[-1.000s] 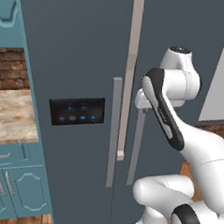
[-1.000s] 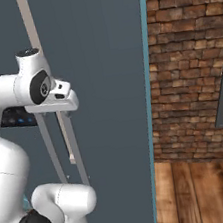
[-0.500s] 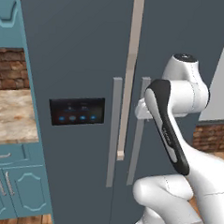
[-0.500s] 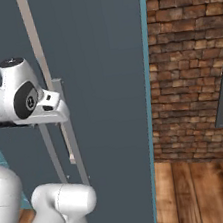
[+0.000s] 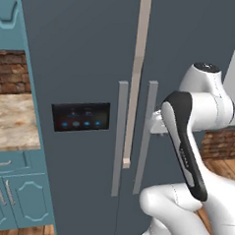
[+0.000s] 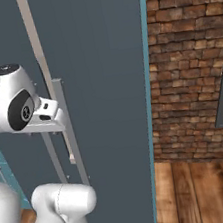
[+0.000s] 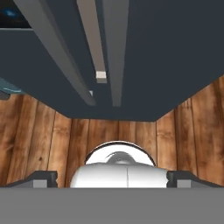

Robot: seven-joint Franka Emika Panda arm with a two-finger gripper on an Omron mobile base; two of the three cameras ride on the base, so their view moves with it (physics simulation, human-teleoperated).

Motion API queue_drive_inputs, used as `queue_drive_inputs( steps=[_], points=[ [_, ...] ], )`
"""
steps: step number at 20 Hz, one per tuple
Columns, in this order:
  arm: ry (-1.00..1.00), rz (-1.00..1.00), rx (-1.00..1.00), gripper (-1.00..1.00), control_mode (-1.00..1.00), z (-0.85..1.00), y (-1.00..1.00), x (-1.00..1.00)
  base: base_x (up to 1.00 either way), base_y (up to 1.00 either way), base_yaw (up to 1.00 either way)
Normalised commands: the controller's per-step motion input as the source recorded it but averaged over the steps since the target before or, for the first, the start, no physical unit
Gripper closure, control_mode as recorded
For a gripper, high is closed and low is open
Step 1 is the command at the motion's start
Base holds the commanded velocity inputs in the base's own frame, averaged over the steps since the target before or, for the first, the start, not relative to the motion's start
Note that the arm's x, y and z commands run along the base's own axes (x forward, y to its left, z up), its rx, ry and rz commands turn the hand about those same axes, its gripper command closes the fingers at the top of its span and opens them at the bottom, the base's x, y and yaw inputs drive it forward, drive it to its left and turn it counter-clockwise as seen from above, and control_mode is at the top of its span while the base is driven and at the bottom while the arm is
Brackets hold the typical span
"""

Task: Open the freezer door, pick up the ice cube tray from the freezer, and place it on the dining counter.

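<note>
The freezer (image 5: 193,40) stands shut, both slate-grey doors closed. The freezer door (image 5: 73,62) carries the black blue-lit panel (image 5: 80,116) and a long grey bar handle (image 5: 119,139) (image 7: 61,57). My gripper (image 5: 156,126) (image 6: 53,121) hangs close in front of the plain door's handle (image 5: 147,136) (image 6: 67,125) and points down along the doors. Its fingertips (image 7: 43,179) stand far apart in the hand view, so the gripper (image 7: 113,179) is open and holds nothing. The ice cube tray is hidden behind the shut doors. The dining counter is out of view.
A beige strip (image 5: 136,76) runs down between the doors. Left of the freezer a marbled counter (image 5: 11,123) sits on teal cabinets (image 5: 11,196). A brick wall (image 6: 193,71) and wood floor (image 6: 206,190) lie to the right.
The hand has come down a little in front of the door handles as the arm's upper joints swung. The doors stayed shut and the jaws stayed wide.
</note>
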Motion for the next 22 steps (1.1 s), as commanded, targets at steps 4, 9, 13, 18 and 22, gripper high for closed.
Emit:
queue_drive_inputs(
  steps=[4,9,13,18,22],
  points=[
    [0.0,0.0,0.0,-1.0,-1.0,0.0,-0.09,-0.47,0.0,0.0,0.0],
    [0.0,0.0,0.0,-1.0,-1.0,-0.01,-0.06,-0.39,0.0,0.0,0.0],
    [0.0,0.0,0.0,-1.0,-1.0,0.0,0.0,-0.1,0.0,0.0,0.0],
    [0.0,0.0,0.0,-1.0,-1.0,0.0,0.0,-0.08,0.0,0.0,0.0],
    [0.0,0.0,0.0,-1.0,1.0,0.0,0.0,-0.04,0.0,-0.05,0.0]
  ],
)
